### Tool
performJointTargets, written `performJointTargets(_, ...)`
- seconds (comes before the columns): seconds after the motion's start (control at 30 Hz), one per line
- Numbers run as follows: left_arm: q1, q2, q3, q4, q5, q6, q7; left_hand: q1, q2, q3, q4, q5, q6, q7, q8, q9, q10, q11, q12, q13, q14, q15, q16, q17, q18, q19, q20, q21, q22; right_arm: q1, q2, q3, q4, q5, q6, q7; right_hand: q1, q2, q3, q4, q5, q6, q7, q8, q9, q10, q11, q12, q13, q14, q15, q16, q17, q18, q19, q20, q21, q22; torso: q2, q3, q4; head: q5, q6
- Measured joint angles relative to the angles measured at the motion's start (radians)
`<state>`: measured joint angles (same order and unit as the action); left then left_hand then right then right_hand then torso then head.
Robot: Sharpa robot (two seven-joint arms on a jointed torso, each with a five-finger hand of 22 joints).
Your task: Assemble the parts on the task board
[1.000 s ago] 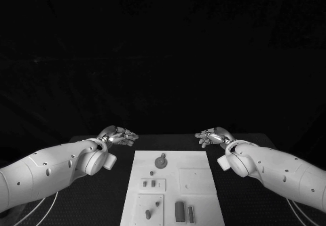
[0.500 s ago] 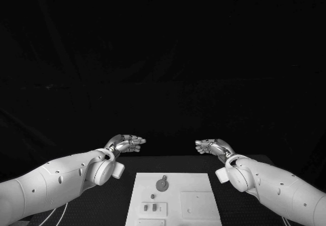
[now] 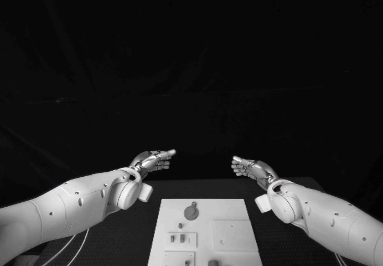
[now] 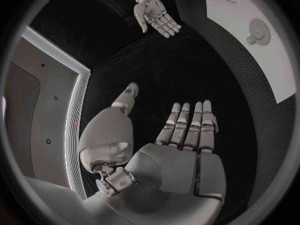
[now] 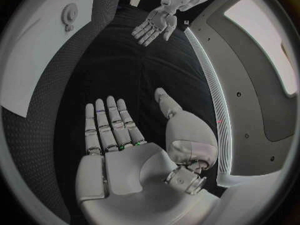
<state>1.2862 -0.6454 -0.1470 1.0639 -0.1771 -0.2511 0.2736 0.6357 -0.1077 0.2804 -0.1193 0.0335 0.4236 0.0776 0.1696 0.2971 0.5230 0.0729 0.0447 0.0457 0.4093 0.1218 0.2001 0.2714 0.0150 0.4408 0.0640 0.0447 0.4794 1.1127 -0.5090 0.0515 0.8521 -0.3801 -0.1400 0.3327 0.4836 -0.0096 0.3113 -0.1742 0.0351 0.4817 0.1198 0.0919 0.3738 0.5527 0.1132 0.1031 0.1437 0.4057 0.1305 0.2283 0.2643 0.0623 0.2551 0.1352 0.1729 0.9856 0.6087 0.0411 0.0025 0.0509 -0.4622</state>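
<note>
Well beyond task board point(image 3: 231, 209), fingers point(image 3: 162, 156) empty

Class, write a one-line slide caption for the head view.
Both open hands, left hand and right hand, hover beyond the task board.

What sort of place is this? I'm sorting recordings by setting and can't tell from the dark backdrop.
Probably a robotics lab or test bench: a black table bears a white task board with small parts, and the left hand and right hand hover open beyond it, against darkness.
</note>
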Motion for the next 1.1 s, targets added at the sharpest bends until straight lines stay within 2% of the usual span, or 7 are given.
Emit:
performJointTargets(0.07, -0.006, -0.006, 0.005, 0.011, 0.0, -0.004, 0.0, -0.188, 0.033, -0.083, 0.035, -0.01, -0.125, -0.023, -0.05, -0.088, -0.155, -0.022, -0.014, -0.014, -0.121, -0.036, -0.059, -0.08, 0.0, -0.13, -0.019, -0.014, -0.141, -0.001, -0.003, -0.001, 0.013, 0.002, -0.004, -0.001, -0.141, 0.004, -0.09, 0.05, -0.01, -0.14, -0.035, -0.027, -0.108, -0.16, -0.033, -0.03, -0.042, -0.118, -0.04, -0.066, -0.076, -0.018, -0.074, -0.04, -0.05, -0.186, -0.001, -0.0012, 0.0001, -0.002, -0.003)
performJointTargets(0.2, -0.033, -0.02, 0.022, 0.064, 0.006, -0.025, 0.003, -0.406, 0.07, -0.18, 0.076, -0.019, -0.271, -0.05, -0.109, -0.19, -0.335, -0.046, -0.025, -0.029, -0.262, -0.078, -0.128, -0.174, 0.0, -0.282, -0.041, -0.025, -0.306, -0.006, -0.025, -0.006, 0.069, 0.013, -0.024, 0.0, -0.309, 0.008, -0.198, 0.111, -0.02, -0.307, -0.077, -0.058, -0.238, -0.352, -0.072, -0.066, -0.092, -0.259, -0.084, -0.145, -0.168, -0.034, -0.163, -0.086, -0.11, -0.563, -0.008, -0.0058, 0.0001, -0.009, -0.023)
performJointTargets(0.37, -0.087, -0.05, 0.057, 0.178, 0.026, -0.092, 0.028, -0.533, 0.091, -0.235, 0.1, -0.025, -0.356, -0.065, -0.143, -0.25, -0.439, -0.061, -0.033, -0.038, -0.344, -0.102, -0.168, -0.228, 0.0, -0.37, -0.053, -0.034, -0.403, -0.016, -0.07, -0.014, 0.185, 0.046, -0.084, 0.011, -0.407, 0.009, -0.259, 0.148, -0.024, -0.405, -0.101, -0.075, -0.314, -0.464, -0.096, -0.084, -0.121, -0.341, -0.109, -0.192, -0.222, -0.034, -0.213, -0.115, -0.145, -0.8, -0.026, -0.0174, -0.0005, -0.025, -0.07)
performJointTargets(0.6, -0.18, -0.1, 0.112, 0.374, 0.078, -0.253, 0.099, -0.622, 0.106, -0.273, 0.118, -0.03, -0.414, -0.076, -0.165, -0.29, -0.512, -0.071, -0.038, -0.043, -0.4, -0.119, -0.194, -0.265, 0.0, -0.43, -0.064, -0.041, -0.469, -0.034, -0.153, -0.03, 0.399, 0.134, -0.231, 0.048, -0.451, 0.011, -0.292, 0.167, -0.028, -0.455, -0.114, -0.083, -0.354, -0.52, -0.108, -0.092, -0.136, -0.38, -0.127, -0.214, -0.25, -0.048, -0.236, -0.128, -0.159, -0.922, -0.052, -0.0333, -0.002, -0.045, -0.122)
performJointTargets(0.73, -0.214, -0.121, 0.133, 0.451, 0.11, -0.346, 0.143, -0.628, 0.108, -0.277, 0.119, -0.03, -0.418, -0.078, -0.167, -0.296, -0.518, -0.073, -0.038, -0.045, -0.406, -0.122, -0.197, -0.271, 0.0, -0.437, -0.064, -0.042, -0.478, -0.046, -0.203, -0.039, 0.532, 0.198, -0.337, 0.078, -0.478, 0.009, -0.307, 0.174, -0.028, -0.477, -0.119, -0.088, -0.371, -0.548, -0.112, -0.1, -0.141, -0.4, -0.129, -0.225, -0.261, -0.048, -0.25, -0.135, -0.169, -0.978, -0.06, -0.0382, -0.0024, -0.05, -0.134)
performJointTargets(0.9, -0.235, -0.133, 0.145, 0.497, 0.14, -0.431, 0.183, -0.628, 0.108, -0.277, 0.118, -0.03, -0.418, -0.078, -0.167, -0.296, -0.518, -0.073, -0.038, -0.045, -0.406, -0.122, -0.197, -0.27, 0.0, -0.437, -0.064, -0.042, -0.479, -0.056, -0.245, -0.047, 0.645, 0.27, -0.455, 0.111, -0.478, 0.01, -0.307, 0.174, -0.028, -0.477, -0.12, -0.088, -0.373, -0.549, -0.113, -0.1, -0.143, -0.401, -0.13, -0.225, -0.263, -0.048, -0.25, -0.135, -0.169, -0.984, -0.063, -0.04, -0.0024, -0.051, -0.137)
performJointTargets(1.1, -0.237, -0.135, 0.146, 0.503, 0.16, -0.479, 0.207, -0.628, 0.108, -0.277, 0.118, -0.03, -0.418, -0.078, -0.167, -0.296, -0.518, -0.073, -0.038, -0.045, -0.406, -0.122, -0.197, -0.27, 0.001, -0.437, -0.064, -0.042, -0.479, -0.062, -0.269, -0.052, 0.71, 0.332, -0.556, 0.142, -0.478, 0.01, -0.307, 0.174, -0.028, -0.477, -0.12, -0.088, -0.373, -0.549, -0.113, -0.1, -0.143, -0.401, -0.13, -0.225, -0.263, -0.048, -0.25, -0.135, -0.169, -0.985, -0.064, -0.0407, -0.0025, -0.051, -0.138)
